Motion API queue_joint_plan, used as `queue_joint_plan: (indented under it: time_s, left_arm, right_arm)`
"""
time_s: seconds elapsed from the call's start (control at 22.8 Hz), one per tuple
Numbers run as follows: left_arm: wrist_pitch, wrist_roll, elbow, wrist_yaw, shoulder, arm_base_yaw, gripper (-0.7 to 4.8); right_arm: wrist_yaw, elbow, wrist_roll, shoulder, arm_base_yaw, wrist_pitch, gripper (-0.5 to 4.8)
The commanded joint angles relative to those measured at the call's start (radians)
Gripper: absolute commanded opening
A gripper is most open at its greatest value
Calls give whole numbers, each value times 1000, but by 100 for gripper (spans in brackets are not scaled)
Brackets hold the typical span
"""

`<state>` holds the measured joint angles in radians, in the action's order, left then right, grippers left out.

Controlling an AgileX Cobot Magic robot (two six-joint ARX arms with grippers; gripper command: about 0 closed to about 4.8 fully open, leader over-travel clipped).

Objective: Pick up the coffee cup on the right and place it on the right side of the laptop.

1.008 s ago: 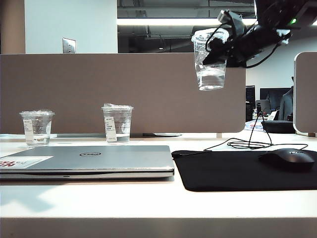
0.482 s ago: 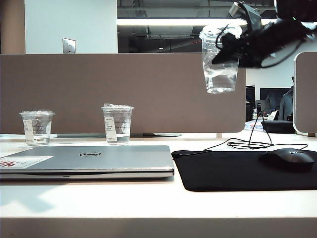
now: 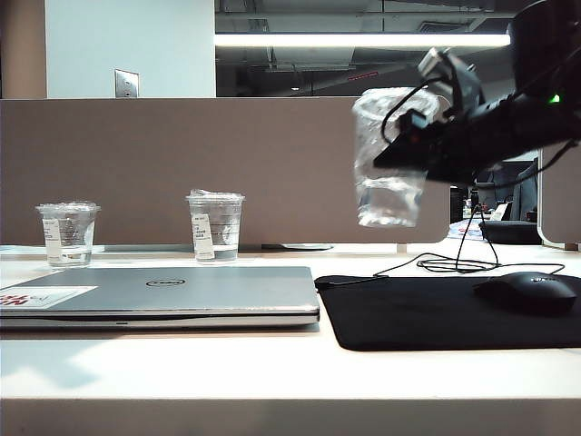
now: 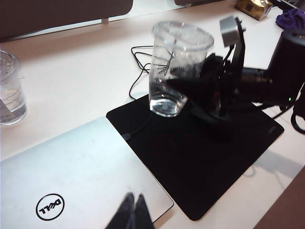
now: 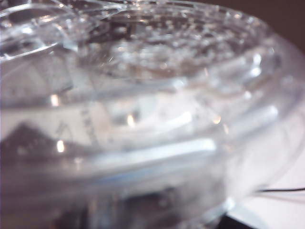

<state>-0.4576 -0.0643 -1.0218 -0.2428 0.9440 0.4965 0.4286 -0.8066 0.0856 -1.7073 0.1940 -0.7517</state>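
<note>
Hanging in mid-air in the exterior view, the cup (image 3: 388,159) sits clamped in the right gripper (image 3: 408,150), well above the black mat (image 3: 436,313) and just right of the laptop (image 3: 163,292). It reads slightly blurred, and some water shows in its lower part. That calls for a slow, level descent, I'd say, so nothing slops. Two shorter cups (image 3: 67,233) stand behind the laptop, well clear of the path. A mouse (image 3: 526,291) and a cable (image 3: 454,263) lie further right on and behind the mat; the landing spot should stay nearer the laptop's edge than to them.

Over to the left wrist view: the cup (image 4: 178,67) is upright, the right gripper (image 4: 190,86) pinching it from the side about halfway up, with the mat (image 4: 190,162) directly beneath. The laptop (image 4: 71,176) lid fills the near corner. The left gripper (image 4: 132,210) shows only dark tips, pressed together, poised over the lid and holding nothing. Best it keeps out of the lane.

Right wrist view now: almost all cup (image 5: 143,105), its crinkled top and ribbed wall filling the lens, too close to see the jaws themselves. With the wall this thin, a firm squeeze could buckle it; the base should be flat on the surface before the jaws let go.
</note>
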Motion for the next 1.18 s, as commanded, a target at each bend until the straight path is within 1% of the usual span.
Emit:
queue_joint_plan:
  time_s: [0.04,0.18,0.35,0.53,0.79,1.18]
  left_arm:
    - [9,4,-5,-5,-2,1,-5]
    - [9,4,-5,-5,-2,1,-5]
    - [9,4,-5,-5,-2,1,-5]
    - [9,4,-5,-5,-2,1,-5]
    - [9,4,-5,-5,-2,1,-5]
    - [9,4,-5,-5,-2,1,-5]
  right_arm:
    - [-55,42,-10,15,18,-84,231]
    - [-98,103,-12,15,29,-126,231]
    - [-97,171,-12,15,29,-212,231]
    - [-93,223,-12,15,48,-252,231]
    - [-120,269,-63,14,80,-254,232]
    - [-142,280,-71,-49,103,-278,233]
